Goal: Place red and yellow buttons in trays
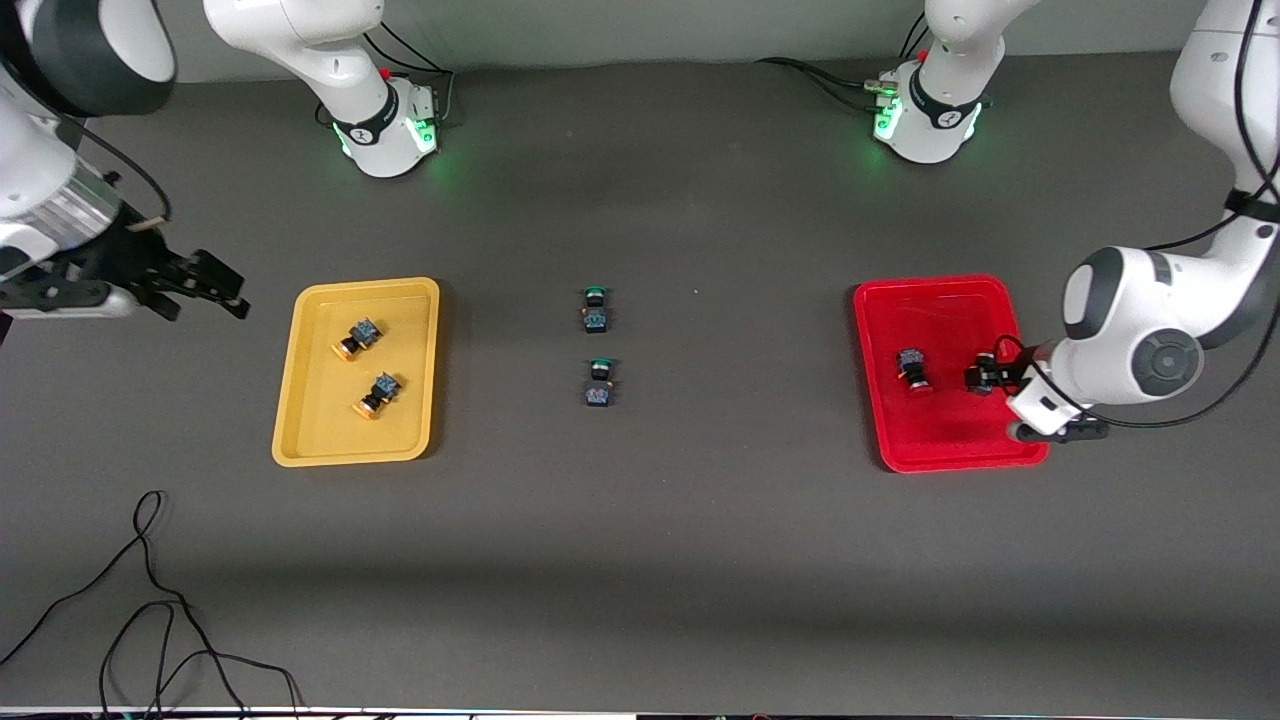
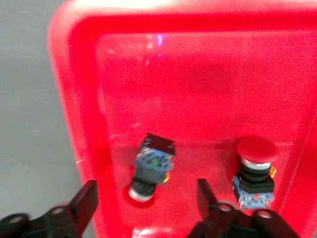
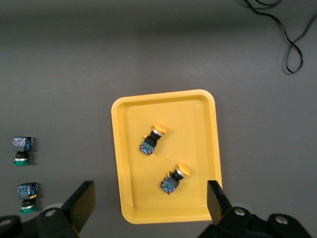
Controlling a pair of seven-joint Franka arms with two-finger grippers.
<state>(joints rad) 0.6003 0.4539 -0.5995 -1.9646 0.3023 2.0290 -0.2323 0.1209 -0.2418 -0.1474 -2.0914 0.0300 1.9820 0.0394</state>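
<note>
Left gripper, fingers spread, is seen low over the red tray; both red buttons lie released inside. Right gripper, open, waits at frame's left edge.

Two orange-capped push-button switches lie in the yellow plastic tray toward the right arm's end of the counter, two red-capped push-button switches in the red plastic tray toward the left arm's, and two green-capped switches between the trays.

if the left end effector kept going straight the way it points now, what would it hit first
Probably the red tray floor, next to the lying red button between its open fingers; depth is unclear.
</note>
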